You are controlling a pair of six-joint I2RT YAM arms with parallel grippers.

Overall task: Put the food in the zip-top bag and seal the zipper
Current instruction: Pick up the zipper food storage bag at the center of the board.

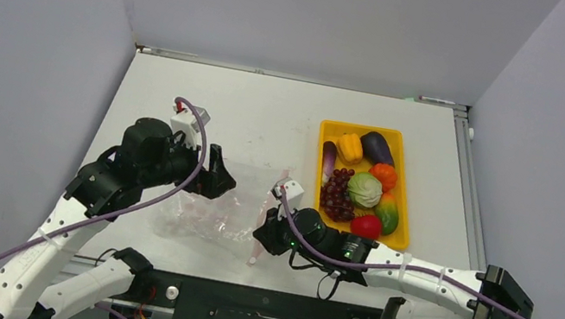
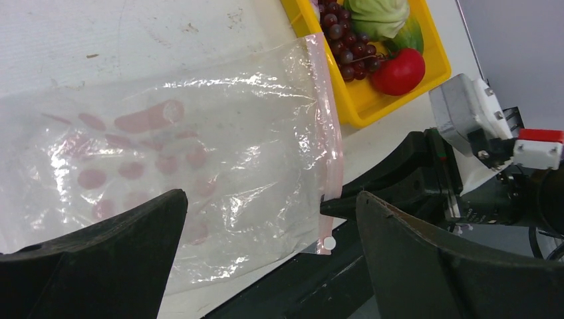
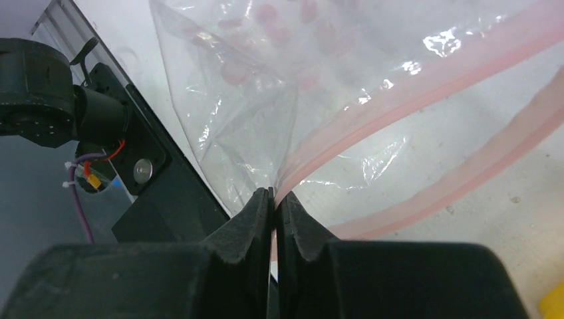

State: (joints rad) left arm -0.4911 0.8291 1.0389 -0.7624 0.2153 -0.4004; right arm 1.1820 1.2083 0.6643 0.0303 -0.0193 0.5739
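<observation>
The zip-top bag (image 1: 199, 217) lies flat and floppy near the table's front edge, with its pink zipper (image 1: 262, 224) on its right side. My right gripper (image 1: 260, 233) is shut on the near end of the zipper (image 3: 399, 106), and the strip runs out from between its tips (image 3: 274, 194). The mouth's two lips stand apart beyond the grip. My left gripper (image 1: 221, 177) hovers wide open over the bag (image 2: 199, 153), holding nothing. The food sits in the yellow tray (image 1: 321, 144): grapes (image 1: 335, 193), eggplant (image 1: 377, 147), yellow pepper (image 1: 350, 147) and a red piece (image 1: 366, 225).
The black mounting rail (image 1: 260, 318) runs just below the bag's near corner. The tray's near corner (image 2: 372, 106) lies close to the right of the zipper (image 2: 329, 133). Grey walls close in the table on three sides.
</observation>
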